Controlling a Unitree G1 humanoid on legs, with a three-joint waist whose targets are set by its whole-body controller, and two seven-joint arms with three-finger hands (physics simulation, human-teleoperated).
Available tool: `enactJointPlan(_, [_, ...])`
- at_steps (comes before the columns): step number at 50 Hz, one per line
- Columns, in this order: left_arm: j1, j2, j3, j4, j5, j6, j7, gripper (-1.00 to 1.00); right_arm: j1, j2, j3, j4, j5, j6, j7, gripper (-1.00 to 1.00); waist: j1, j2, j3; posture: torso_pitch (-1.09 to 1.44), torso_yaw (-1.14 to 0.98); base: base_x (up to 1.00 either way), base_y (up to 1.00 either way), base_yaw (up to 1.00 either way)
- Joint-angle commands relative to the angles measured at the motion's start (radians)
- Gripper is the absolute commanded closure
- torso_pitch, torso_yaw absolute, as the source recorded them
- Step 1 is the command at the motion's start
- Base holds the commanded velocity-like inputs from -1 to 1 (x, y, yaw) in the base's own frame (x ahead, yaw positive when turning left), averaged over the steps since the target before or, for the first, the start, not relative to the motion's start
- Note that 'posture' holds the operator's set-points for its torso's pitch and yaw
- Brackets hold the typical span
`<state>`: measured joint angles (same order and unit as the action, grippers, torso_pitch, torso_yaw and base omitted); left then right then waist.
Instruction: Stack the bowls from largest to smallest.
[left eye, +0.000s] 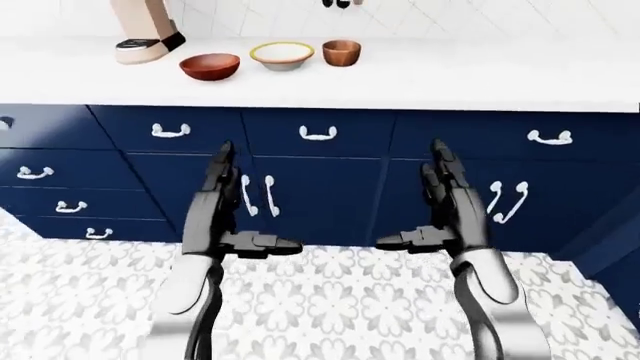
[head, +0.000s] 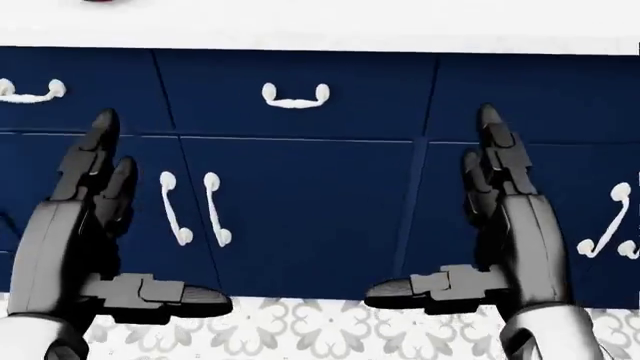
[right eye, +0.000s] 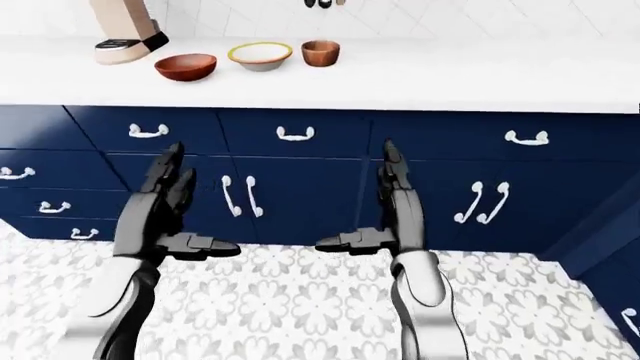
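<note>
On the counter (left eye: 450, 75), at the top left of the left-eye view, three bowls stand in a row: left bowl (left eye: 209, 66), middle bowl (left eye: 282, 55), right bowl (left eye: 341, 52). An appliance base (left eye: 145, 46) stands left of them. Drawers (left eye: 320, 133) are below the counter.

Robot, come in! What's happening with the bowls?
Left hand and right hand open, empty. Three bowls unstacked in a row on the counter. Nothing between.

Both hands raised — left hand (left eye: 222, 217), right hand (left eye: 447, 214) — fingers (head: 92, 154) spread.
</note>
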<state>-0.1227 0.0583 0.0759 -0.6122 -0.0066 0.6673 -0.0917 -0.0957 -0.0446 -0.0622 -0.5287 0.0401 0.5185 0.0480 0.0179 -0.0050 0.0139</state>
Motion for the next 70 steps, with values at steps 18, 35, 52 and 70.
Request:
enactJointPlan(18, [-0.185, 0.058, 0.055, -0.092, -0.051, 0.225, -0.001, -1.00, -0.163, -0.043, -0.046, -0.109, 0.032, 0.183, -0.006, -1.00, -0.002, -0.005, 0.005, 0.00, 0.00, 0.00, 0.00, 0.80])
enactJointPlan(35, [-0.384, 0.132, 0.111, -0.162, -0.155, 0.458, 0.046, -1.00, -0.306, -0.093, -0.078, -0.207, 0.087, 0.372, -0.033, -1.00, 0.028, -0.074, 0.015, 0.00, 0.00, 0.40, -0.20, 0.00])
enactJointPlan(52, [-0.434, 0.235, 0.241, -0.194, -0.286, 0.542, 0.064, -1.00, -0.426, -0.103, -0.022, -0.254, 0.030, 0.493, -0.029, -1.00, 0.028, -0.037, 0.019, 0.00, 0.00, 0.40, 0.30, 0.00])
enactJointPlan(70, [-0.465, 0.307, 0.296, -0.213, -0.438, 0.593, 0.144, -1.00, -0.519, -0.103, -0.078, -0.272, 0.092, 0.575, -0.053, -1.00, 0.021, 0.048, 0.037, 0.00, 0.00, 0.13, 0.40, 0.00])
